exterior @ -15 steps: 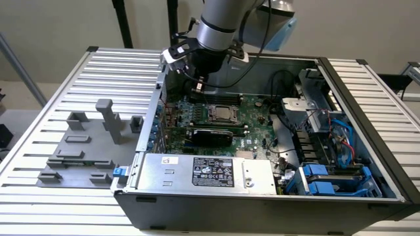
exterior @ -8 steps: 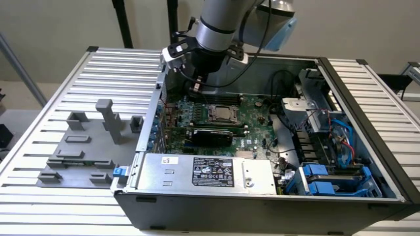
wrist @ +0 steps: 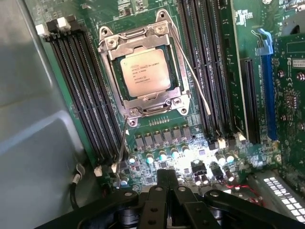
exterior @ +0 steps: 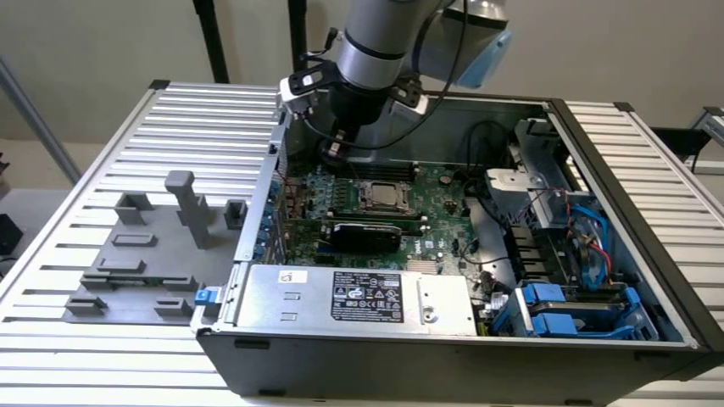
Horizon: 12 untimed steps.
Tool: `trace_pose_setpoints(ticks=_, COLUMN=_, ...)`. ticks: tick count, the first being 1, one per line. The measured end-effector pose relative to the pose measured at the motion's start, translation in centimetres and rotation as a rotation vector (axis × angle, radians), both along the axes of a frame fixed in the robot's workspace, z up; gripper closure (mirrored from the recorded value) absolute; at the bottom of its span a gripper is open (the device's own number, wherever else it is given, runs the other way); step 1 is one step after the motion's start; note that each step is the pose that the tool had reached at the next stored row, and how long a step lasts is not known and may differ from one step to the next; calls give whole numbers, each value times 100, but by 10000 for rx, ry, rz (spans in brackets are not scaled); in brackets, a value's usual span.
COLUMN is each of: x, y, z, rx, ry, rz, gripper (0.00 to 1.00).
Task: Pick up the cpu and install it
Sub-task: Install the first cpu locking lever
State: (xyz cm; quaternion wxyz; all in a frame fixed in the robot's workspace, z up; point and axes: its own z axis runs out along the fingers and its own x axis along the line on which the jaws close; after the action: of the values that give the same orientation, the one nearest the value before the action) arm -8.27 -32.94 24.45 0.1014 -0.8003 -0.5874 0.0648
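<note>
1. The cpu (wrist: 145, 72) lies flat inside the CPU socket (wrist: 136, 34) on the green motherboard (wrist: 102, 12), its pale metal top facing up with printed text on it. The socket's silvery frame runs around all four of its edges.
2. The gripper (wrist: 167, 183) hangs above the board, off to one side of the socket and not over it. It is clenched: the two black fingers (wrist: 159, 200) press together with nothing between them, and they touch neither the cpu nor the socket.
3. Between the gripper and the socket sits a row of small grey chokes (wrist: 162, 138), just beside the socket's frame.
4. Two thin wire levers leave the socket: one (wrist: 193, 76) slants away along one side, the other (wrist: 122, 143) runs from a corner toward the gripper.
5. Black memory slots (wrist: 81, 90) line two opposite sides of the socket – all but one of them are unfilled.
6. In the exterior view the arm comes down into the open computer case (exterior: 453, 365), to the exterior view's left of the socket and behind it.
7. A long black expansion card (exterior: 364, 233) stands in front of the socket, and the power supply (exterior: 351, 297) is nearer the camera.
8. A grey holder fixture (exterior: 147, 263) sits outside the case, well apart from the socket, on the slatted table (exterior: 102, 170).
</note>
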Motion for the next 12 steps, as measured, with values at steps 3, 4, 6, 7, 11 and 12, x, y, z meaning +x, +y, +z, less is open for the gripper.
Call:
trace_pose_setpoints(ticks=3, x=-1, y=0, z=0, rx=23, ry=0, rz=-441, gripper=89)
trace_pose_setpoints(ticks=4, x=-2, y=0, z=-1, rx=43, ry=1, rz=-559, gripper=89)
trace_pose_setpoints(ticks=6, x=-7, y=0, z=0, rx=124, ry=7, rz=-761, gripper=89)
trace_pose_setpoints(ticks=7, x=-12, y=0, z=1, rx=191, ry=10, rz=-843, gripper=89)
trace_pose_setpoints(ticks=11, x=-31, y=0, z=8, rx=492, ry=26, rz=-1154, gripper=89)
trace_pose_setpoints(ticks=12, x=-36, y=0, z=11, rx=563, ry=32, rz=-1232, gripper=89)
